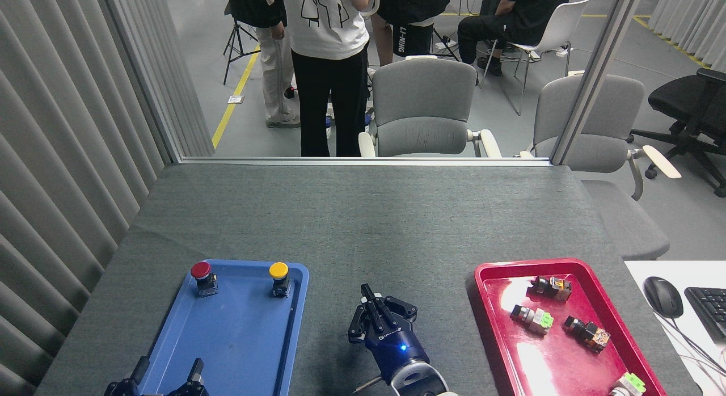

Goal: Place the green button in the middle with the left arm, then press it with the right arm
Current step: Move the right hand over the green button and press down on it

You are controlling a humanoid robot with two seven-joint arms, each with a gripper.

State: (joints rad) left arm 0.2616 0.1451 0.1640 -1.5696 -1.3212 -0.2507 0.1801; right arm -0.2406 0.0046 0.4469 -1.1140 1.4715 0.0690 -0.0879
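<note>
My right fingers (pixel 377 312) are bunched nearly closed, gripping nothing, above the bare counter (pixel 363 226) between the blue tray (pixel 170 350) and red tray (pixel 573 379). The green button isn't visible; I judge it's hidden under them, right of the blue tray. Risks: can't confirm I'm centred, so an off-axis push could tip the button or skid it on the cloth. My left fingers (pixel 164 379) are spread, empty, at the blue tray's near edge.
</note>
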